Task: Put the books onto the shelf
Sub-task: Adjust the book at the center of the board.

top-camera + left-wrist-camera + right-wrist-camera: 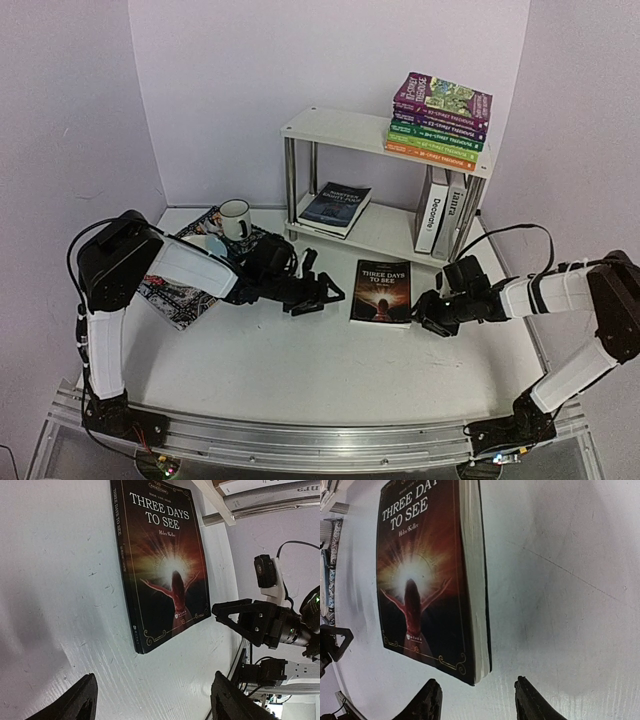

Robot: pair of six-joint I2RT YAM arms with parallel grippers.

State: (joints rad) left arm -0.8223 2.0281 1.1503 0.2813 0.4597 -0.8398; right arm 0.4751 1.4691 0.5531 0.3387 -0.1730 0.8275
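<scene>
A black book titled "Three Days to See" [381, 291] lies flat on the white table in front of the shelf [330, 128]. In the left wrist view the book [165, 570] lies ahead, its spine toward my left gripper [152, 701], which stands open and empty to its left [316, 291]. My right gripper [428, 316] sits at the book's near right corner, open with nothing between its fingers [478, 702]; the book's page edge [472, 580] is just ahead of it. A stack of colourful books [440, 122] lies on the top board. A dark book [335, 207] and two upright white books [441, 210] occupy the lower board.
A white mug [235, 217] stands at the back left on a patterned placemat [183, 288], partly under my left arm. Walls close in behind and at both sides. A black cable [520, 232] loops over my right arm near the shelf's right legs.
</scene>
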